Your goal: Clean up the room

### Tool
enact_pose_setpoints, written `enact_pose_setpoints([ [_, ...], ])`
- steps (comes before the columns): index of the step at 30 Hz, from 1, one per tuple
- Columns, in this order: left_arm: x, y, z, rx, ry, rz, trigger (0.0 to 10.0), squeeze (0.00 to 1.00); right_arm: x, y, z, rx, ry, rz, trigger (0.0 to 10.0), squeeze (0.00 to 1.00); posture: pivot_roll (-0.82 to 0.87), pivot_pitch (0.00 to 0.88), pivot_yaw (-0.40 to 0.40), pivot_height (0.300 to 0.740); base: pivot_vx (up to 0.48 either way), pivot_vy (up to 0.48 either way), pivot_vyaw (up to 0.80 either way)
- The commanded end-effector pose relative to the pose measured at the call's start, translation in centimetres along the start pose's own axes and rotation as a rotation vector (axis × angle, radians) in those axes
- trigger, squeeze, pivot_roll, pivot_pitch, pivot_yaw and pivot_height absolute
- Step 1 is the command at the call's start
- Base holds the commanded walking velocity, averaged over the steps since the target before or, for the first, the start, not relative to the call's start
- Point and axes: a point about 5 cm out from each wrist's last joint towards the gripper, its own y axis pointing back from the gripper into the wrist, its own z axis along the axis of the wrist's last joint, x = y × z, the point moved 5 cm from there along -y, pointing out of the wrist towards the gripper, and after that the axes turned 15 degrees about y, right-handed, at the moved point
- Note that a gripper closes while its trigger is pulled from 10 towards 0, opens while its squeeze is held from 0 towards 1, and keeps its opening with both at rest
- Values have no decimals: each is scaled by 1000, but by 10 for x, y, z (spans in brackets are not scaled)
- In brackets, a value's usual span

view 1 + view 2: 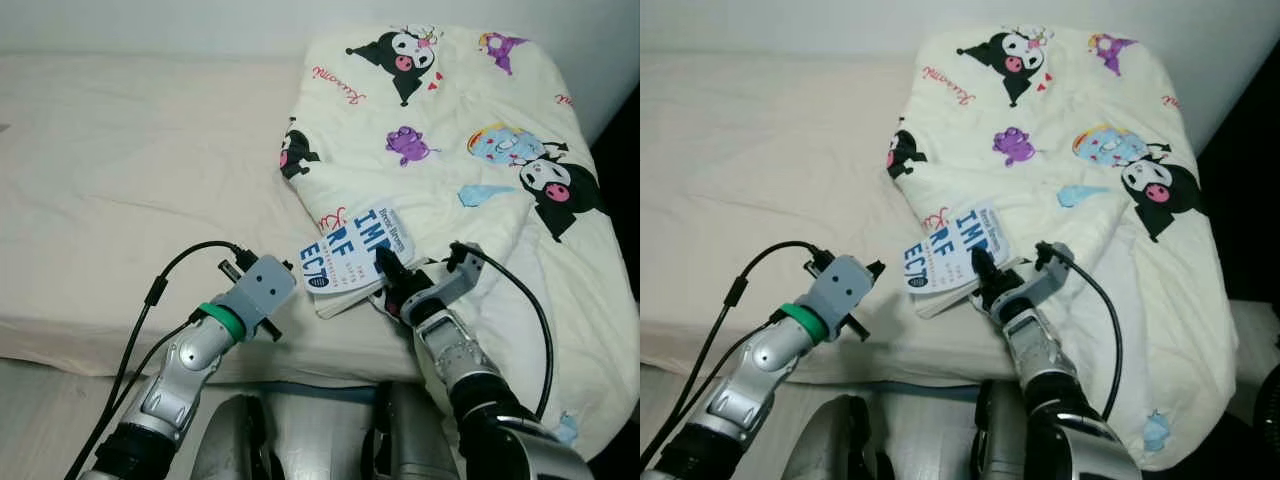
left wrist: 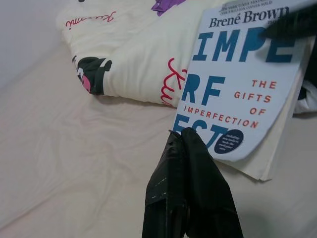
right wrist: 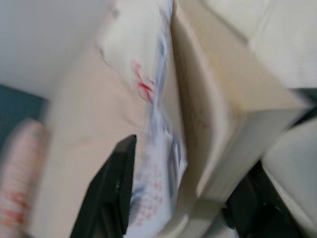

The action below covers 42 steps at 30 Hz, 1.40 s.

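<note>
A paperback book [image 1: 348,255] with a white and blue cover, "The Gifts of Imperfection", lies at the bed's front edge against a folded cartoon-print blanket [image 1: 450,130]. My right gripper [image 1: 386,270] is shut on the book's near right corner. In the right wrist view one black finger [image 3: 111,198] lies on the curling cover and the other sits under the page block [image 3: 213,109]. My left gripper [image 2: 181,136] is shut and holds nothing; its tips hover just short of the book's [image 2: 237,84] lower left corner, above the sheet.
The bed [image 1: 130,170] with its cream sheet stretches to the left and back, up to a white wall. The blanket covers the right side and drapes over the bed's front edge [image 1: 80,345]. Pale floor [image 1: 40,420] shows lower left.
</note>
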Motion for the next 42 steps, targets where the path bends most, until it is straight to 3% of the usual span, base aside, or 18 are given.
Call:
enact_pose_setpoints([
  [1,1,4,-9,36,0,9,10000,0,0,0,-16,80,33,-40,941,0,47,134,126,606,0,0,0],
  [3,1,4,-9,37,1,11,10000,0,-1,0,-17,85,34,-50,941,0,47,134,126,606,0,0,0],
  [4,1,4,-10,38,2,12,10000,0,-1,-1,-14,73,31,-50,0,0,44,136,126,606,0,0,0],
  [12,0,4,-10,39,3,9,10000,0,18,-6,1,-6,62,76,0,0,33,137,126,606,0,0,0],
  [15,-1,3,-9,36,5,12,10000,0,37,-3,21,-125,40,205,0,0,24,139,124,606,0,0,0],
  [17,-1,3,-9,36,5,12,10000,0,37,-3,21,-125,40,205,0,0,24,139,124,606,0,0,0],
  [21,1,0,0,11,13,20,10000,0,55,18,54,-291,-11,338,0,0,9,141,121,606,0,0,0],
  [22,10,-5,12,-20,63,54,10000,0,65,38,75,-379,-32,400,0,0,-6,138,118,606,0,0,0],
  [26,37,-11,35,-74,175,135,10000,0,71,55,87,-425,-6,424,0,0,-13,136,119,606,0,0,0],
  [27,44,-12,40,-89,199,154,10000,0,73,58,88,-429,2,430,3490,0,-13,136,119,606,0,0,0],
  [29,48,-12,43,-96,211,163,10000,0,74,59,88,-430,6,435,3490,0,-13,136,119,606,0,0,0],
  [30,59,-13,50,-117,248,198,10000,0,75,61,87,-428,19,440,10000,0,-17,126,115,606,0,0,0],
  [31,72,-12,57,-138,273,241,10000,0,77,62,86,-426,38,443,10000,0,-17,119,111,606,0,0,0],
  [35,86,-10,66,-170,288,290,10000,0,79,63,84,-420,100,420,10000,0,-18,114,107,606,0,0,0],
  [36,82,-8,64,-170,289,282,10000,0,77,61,85,-419,188,356,10000,0,-31,93,86,606,0,0,0],
  [37,82,-8,64,-170,289,282,10000,0,77,61,85,-419,188,356,10000,0,-31,93,86,606,0,0,0],
  [38,77,-6,61,-165,292,272,10000,0,73,60,87,-418,271,286,10000,0,-34,91,83,606,0,0,0],
  [42,55,-8,48,-136,346,244,10000,0,59,65,103,-445,427,95,10000,0,-53,74,42,606,0,0,0],
])
